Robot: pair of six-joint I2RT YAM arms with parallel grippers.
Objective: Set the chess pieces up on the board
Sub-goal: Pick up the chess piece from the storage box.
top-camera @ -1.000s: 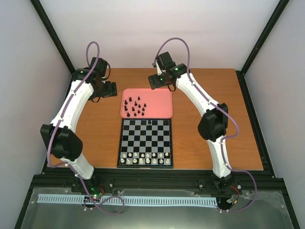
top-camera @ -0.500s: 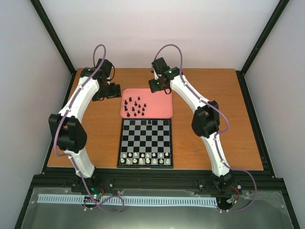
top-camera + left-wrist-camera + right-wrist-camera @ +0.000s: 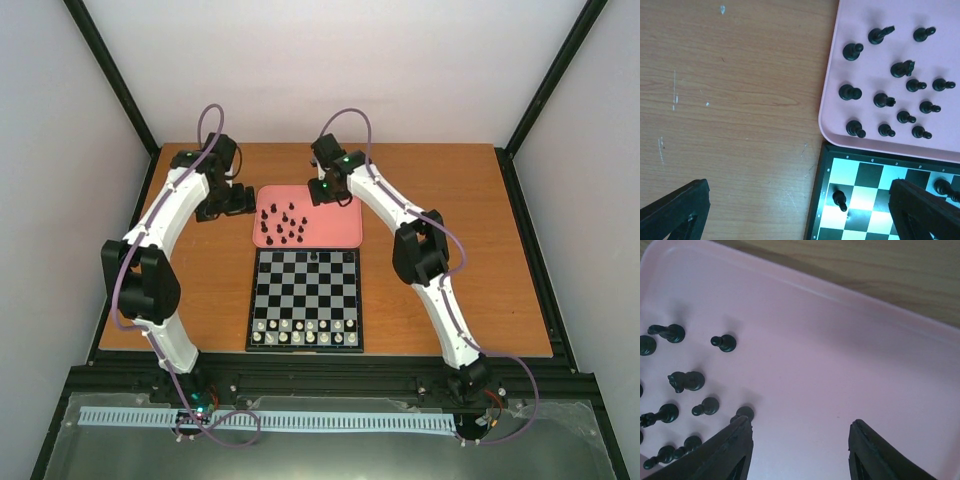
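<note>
Several black chess pieces [image 3: 284, 225] stand clustered in the left half of the pink tray [image 3: 335, 225]. The board [image 3: 305, 290] lies just in front of the tray, with two black pieces [image 3: 313, 257] showing on its far row. My left gripper [image 3: 235, 200] hovers open and empty beside the tray's left edge. In the left wrist view [image 3: 800, 212] it hangs over the wood and the board's corner [image 3: 865, 175], where a black piece [image 3: 840, 199] stands. My right gripper [image 3: 335, 190] is open and empty over the tray's far part [image 3: 800, 440], with pieces [image 3: 687, 381] to its left.
White pieces [image 3: 305, 332] fill the board's two near rows. Brown wooden table [image 3: 450, 230] extends on both sides of the tray and board. A black frame and white walls enclose the table.
Both arms have swung inward towards the tray. The left gripper moved right, up to the tray's left edge. The right gripper moved left and nearer, over the tray's far part.
</note>
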